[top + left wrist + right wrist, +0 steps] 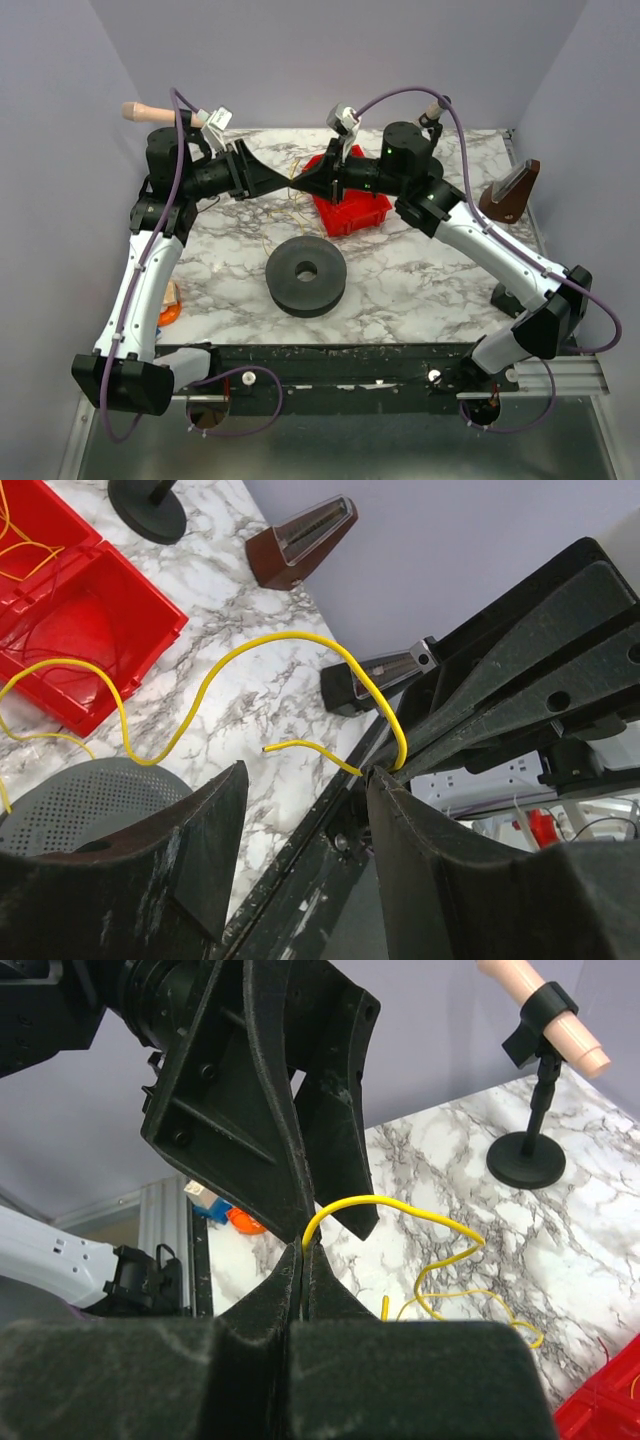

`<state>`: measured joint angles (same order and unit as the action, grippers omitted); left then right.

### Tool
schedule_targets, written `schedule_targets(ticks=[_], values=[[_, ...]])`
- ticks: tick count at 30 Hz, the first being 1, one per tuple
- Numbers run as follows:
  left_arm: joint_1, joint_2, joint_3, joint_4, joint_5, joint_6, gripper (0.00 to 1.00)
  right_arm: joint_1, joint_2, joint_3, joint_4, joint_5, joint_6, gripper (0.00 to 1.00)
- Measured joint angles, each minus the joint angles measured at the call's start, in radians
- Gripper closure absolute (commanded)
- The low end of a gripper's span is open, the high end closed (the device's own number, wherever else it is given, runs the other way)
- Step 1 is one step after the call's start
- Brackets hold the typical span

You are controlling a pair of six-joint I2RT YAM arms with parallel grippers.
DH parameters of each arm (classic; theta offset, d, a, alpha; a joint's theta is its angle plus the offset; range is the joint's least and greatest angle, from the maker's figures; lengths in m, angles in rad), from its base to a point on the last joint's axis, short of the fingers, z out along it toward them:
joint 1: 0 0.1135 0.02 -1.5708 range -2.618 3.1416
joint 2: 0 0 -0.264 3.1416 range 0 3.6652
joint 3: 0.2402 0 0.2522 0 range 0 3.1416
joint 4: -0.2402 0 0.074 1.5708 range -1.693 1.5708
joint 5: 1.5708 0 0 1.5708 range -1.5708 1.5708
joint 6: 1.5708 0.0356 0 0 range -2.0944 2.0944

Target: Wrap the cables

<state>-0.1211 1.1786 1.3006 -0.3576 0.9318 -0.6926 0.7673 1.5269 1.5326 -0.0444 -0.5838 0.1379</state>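
- Yellow on grey marble: from the top camera the cables are hair-thin strands over the marble table. They trail out of the red bin to where the left gripper and right gripper meet nose to nose. A black ring sits nearer the bases. From up here I cannot tell how either gripper's fingers stand.
- Over to the left wrist camera: its own fingers stand wide apart with nothing between them. One strand arches up through the air, dips low over the table and runs on toward the bin. A short free end pokes out just beside the other arm's tips.
- Right wrist camera: the fingers are pressed flat together, pinching the strand right at their tips. It springs out of the pinch in a hoop and falls away in loose curls to the table.
- Handling, as I read it: featherweight and smooth-coated. It holds its curve, so it is springy rather than limp. It would likely slide through a loose pinch and recoil once released. The best hold looks to be near the free end, just beside the existing pinch, where the wire is steadied.
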Motion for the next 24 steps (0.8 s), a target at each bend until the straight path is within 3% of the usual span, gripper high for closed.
schedule_targets(ticks=[11,18,24], values=[[0.031,-0.002,-0.022,0.134,0.077,-0.109,0.38,0.006,-0.029,-0.037,0.006,0.001,-0.013,0.99],[0.051,-0.002,-0.02,0.131,0.08,-0.108,0.34,0.006,-0.06,-0.082,-0.011,0.039,-0.027,1.0],[0.034,-0.002,-0.02,0.149,0.083,-0.135,0.42,0.031,-0.051,-0.061,-0.005,0.043,-0.033,0.99]])
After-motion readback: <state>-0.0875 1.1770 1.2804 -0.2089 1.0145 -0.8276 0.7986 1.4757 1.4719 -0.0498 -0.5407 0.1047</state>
